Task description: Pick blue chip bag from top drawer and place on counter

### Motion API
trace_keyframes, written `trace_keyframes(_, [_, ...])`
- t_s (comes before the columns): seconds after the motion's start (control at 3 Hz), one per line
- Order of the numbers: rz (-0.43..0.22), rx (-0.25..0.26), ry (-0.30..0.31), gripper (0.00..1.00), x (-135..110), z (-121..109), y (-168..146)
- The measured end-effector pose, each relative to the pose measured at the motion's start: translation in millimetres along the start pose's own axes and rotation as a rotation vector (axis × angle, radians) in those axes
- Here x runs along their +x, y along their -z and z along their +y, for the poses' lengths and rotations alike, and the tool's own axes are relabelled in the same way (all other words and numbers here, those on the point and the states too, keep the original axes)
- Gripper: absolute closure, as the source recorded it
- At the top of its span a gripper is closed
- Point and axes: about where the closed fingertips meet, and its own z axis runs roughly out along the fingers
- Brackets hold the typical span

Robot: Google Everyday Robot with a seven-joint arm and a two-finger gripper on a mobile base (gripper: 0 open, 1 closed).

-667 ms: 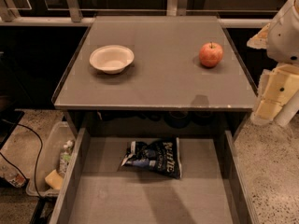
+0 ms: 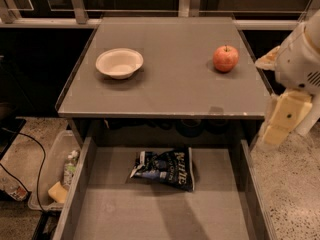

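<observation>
Top drawer (image 2: 76,191) is pulled out wide under the front edge of the worktop (image 2: 175,91), grey floor and low side walls in plain view. Blue chip bag (image 2: 167,168) lies flat on the drawer floor, toward the back and roughly centred left-to-right, crinkled, white lettering up, long side across the drawer, not touching either side wall. Nothing is gripping it. End effector (image 2: 278,126) is off the worktop's right front corner, outside the drawer and above its right wall, well apart from the bag, with the cream-coloured wrist housing above it at the right edge of frame. It is spread wide open; it carries nothing I can see. On the worktop: white bowl (image 2: 119,62) left of centre, upright, and a red apple (image 2: 225,58) toward the right, stem up, well apart from each other and both back from the front edge. Front rim shows small chips near the right corner. On the speckled floor (image 2: 295,184) to the left of the cabinet sits a clear plastic bin (image 2: 50,166) holding a bottle (image 2: 70,170), with a black cable (image 2: 31,146) running beside it.
</observation>
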Motion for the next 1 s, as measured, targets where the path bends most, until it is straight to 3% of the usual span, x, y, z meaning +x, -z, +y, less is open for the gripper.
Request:
trace_keyframes(0.33, [-0.089,-0.044,0.001,0.0,-1.2,33.0,-47.3])
trace_keyframes(0.67, [-0.238,-0.099,-0.015,0.0,2.0,73.3,-110.8])
trace_keyframes(1.0, [-0.229,-0.099,-0.012,0.0,1.1,76.1,-116.3])
